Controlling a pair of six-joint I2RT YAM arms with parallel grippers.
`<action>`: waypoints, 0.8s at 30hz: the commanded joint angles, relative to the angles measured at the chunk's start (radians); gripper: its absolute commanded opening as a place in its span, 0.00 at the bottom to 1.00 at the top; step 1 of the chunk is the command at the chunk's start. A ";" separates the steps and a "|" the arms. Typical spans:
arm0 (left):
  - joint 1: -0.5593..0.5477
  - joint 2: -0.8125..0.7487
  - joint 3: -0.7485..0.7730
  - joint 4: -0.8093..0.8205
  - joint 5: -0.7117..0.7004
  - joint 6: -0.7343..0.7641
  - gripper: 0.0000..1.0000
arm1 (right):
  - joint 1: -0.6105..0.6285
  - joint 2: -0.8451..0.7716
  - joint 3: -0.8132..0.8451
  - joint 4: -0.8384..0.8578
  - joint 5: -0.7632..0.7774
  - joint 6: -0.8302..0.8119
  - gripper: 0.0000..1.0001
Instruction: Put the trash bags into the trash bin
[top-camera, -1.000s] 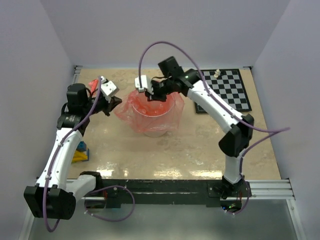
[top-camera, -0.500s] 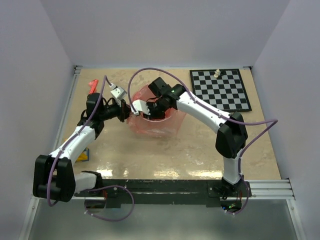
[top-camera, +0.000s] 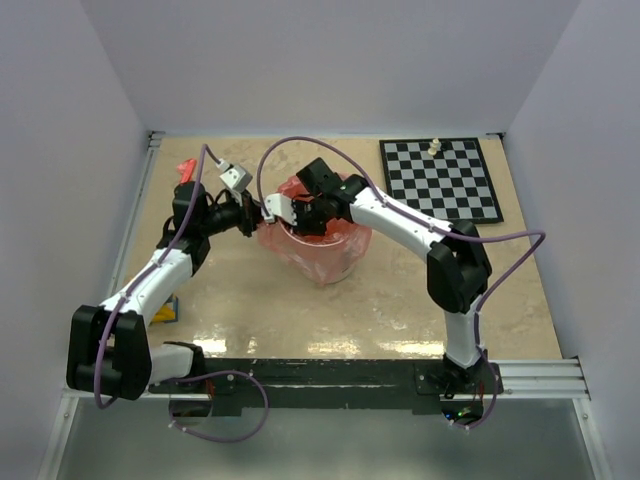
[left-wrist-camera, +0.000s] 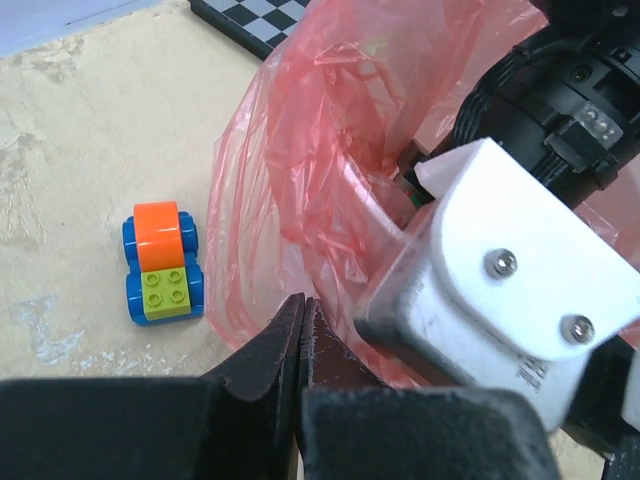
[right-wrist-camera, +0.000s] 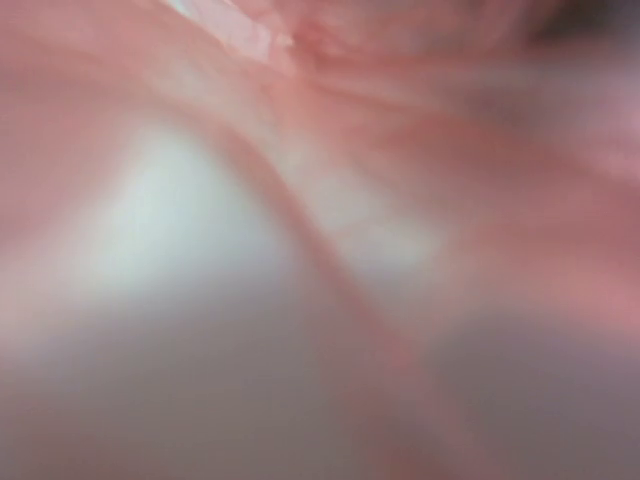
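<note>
I see thin crinkly translucent red-pink plastic bag (top-camera: 352, 240) draped over white round plastic bucket (top-camera: 322, 266). Right gripper (top-camera: 300, 214) buried in bag's mouth; jaw state unclear. Left gripper (left-wrist-camera: 303, 306) closed tight at film's edge. I judge lining in progress; next move calls for pushing film deeper.

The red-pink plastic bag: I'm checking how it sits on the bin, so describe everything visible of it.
The thin, crinkly, translucent red-pink plastic bag is draped around the white round plastic bucket, bunched and wrinkled, mouth open upward. The right gripper reaches inside it; that wrist's view shows only blurred pink film. The shut left gripper touches its left edge; whether it pinches film is unclear.
</note>
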 joint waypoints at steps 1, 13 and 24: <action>-0.004 -0.020 0.057 0.025 0.014 -0.006 0.00 | -0.027 -0.060 0.042 -0.070 0.006 -0.009 0.08; -0.001 -0.017 0.071 -0.008 -0.005 0.021 0.00 | -0.030 -0.193 -0.002 -0.230 -0.027 -0.135 0.16; 0.000 -0.006 0.093 -0.027 -0.003 0.025 0.00 | -0.070 -0.118 -0.178 0.005 -0.040 -0.138 0.10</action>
